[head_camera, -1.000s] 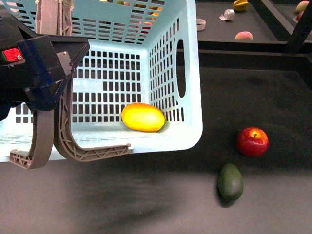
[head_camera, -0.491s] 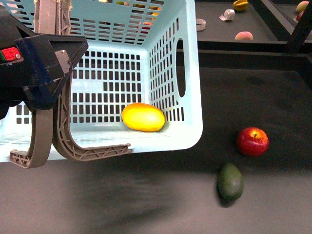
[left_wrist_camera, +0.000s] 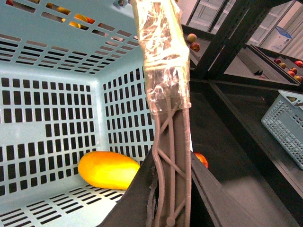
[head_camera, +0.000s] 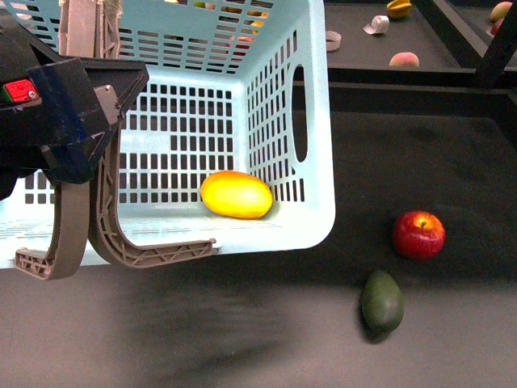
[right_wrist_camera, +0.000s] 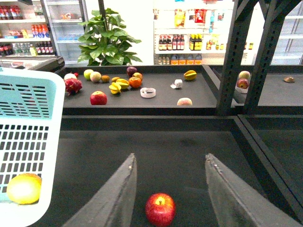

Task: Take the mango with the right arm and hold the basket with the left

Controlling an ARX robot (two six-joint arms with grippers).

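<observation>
The light blue basket [head_camera: 311, 121] hangs tilted above the dark table. The yellow mango [head_camera: 237, 195] lies inside it, near the right wall. My left gripper [head_camera: 95, 121], dark blue with a red mark, is shut on the basket's grey-brown handles [head_camera: 105, 218]. In the left wrist view the handle [left_wrist_camera: 169, 137] runs between the jaws of the left gripper [left_wrist_camera: 171, 157], with the mango [left_wrist_camera: 108, 169] below. My right gripper [right_wrist_camera: 170, 189] is open and empty above the table, with a red apple [right_wrist_camera: 160, 209] between its fingers. The basket [right_wrist_camera: 28, 137] and mango [right_wrist_camera: 23, 188] lie to its side.
A red apple [head_camera: 418, 234] and a dark green avocado [head_camera: 381, 301] lie on the table right of the basket. A raised shelf [right_wrist_camera: 156, 101] behind holds several fruits and a tape roll [right_wrist_camera: 147, 92]. Black frame posts [right_wrist_camera: 232, 56] stand at the right.
The left gripper and basket have wobbled very slightly. The mango, apple and avocado have not moved.
</observation>
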